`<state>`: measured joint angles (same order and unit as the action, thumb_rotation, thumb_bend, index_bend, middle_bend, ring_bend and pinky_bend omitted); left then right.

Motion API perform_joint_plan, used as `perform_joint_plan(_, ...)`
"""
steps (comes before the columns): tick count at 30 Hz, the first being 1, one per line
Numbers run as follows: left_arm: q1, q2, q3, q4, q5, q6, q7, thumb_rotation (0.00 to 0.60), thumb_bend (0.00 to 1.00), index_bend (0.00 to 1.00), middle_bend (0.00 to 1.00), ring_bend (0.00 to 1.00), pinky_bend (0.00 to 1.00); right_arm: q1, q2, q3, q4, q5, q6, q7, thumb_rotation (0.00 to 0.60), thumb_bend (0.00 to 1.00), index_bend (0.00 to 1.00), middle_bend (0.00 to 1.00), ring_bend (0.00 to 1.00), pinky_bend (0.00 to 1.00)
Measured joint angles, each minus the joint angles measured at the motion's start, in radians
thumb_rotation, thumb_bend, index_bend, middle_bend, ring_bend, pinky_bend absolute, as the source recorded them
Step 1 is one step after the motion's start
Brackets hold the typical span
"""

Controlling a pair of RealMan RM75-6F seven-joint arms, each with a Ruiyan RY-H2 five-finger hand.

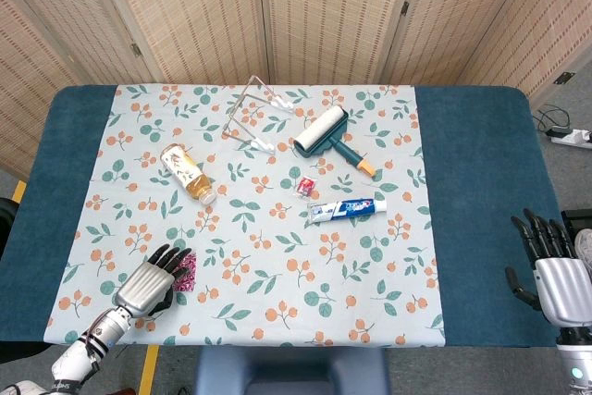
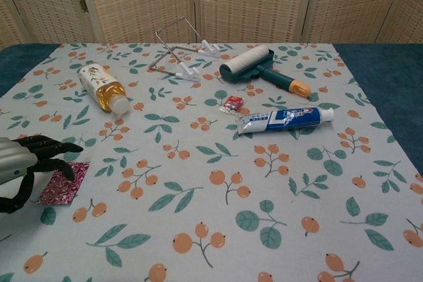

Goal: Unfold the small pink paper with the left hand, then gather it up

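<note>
The small pink patterned paper (image 2: 66,181) lies folded flat on the floral cloth near the front left; in the head view only its right edge (image 1: 188,272) shows. My left hand (image 2: 30,160) (image 1: 153,283) is over the paper's left part with fingers spread, partly covering it; whether the fingertips touch it cannot be told. My right hand (image 1: 555,270) stays over the table's right edge, fingers spread and holding nothing.
A tea bottle (image 1: 188,174) lies at the left. A clear wire stand (image 1: 254,117), a lint roller (image 1: 328,135), a small red packet (image 1: 306,185) and a toothpaste tube (image 1: 348,209) lie at the middle and back. The blue table edge (image 1: 42,256) runs beside my left arm.
</note>
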<state>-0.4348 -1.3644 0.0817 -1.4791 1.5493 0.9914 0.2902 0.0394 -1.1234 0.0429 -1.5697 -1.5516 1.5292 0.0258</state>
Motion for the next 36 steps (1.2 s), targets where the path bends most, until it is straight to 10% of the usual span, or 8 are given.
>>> perform_joint_plan(36,0.049,0.082,0.015,0.025,-0.071,0.049,-0.016,0.373,1.0,0.27,0.01,0.0,0.0,0.006,-0.007,0.001,0.003,0.006,-0.014,-0.004,0.6,0.46,0.0,0.0,0.0,0.0)
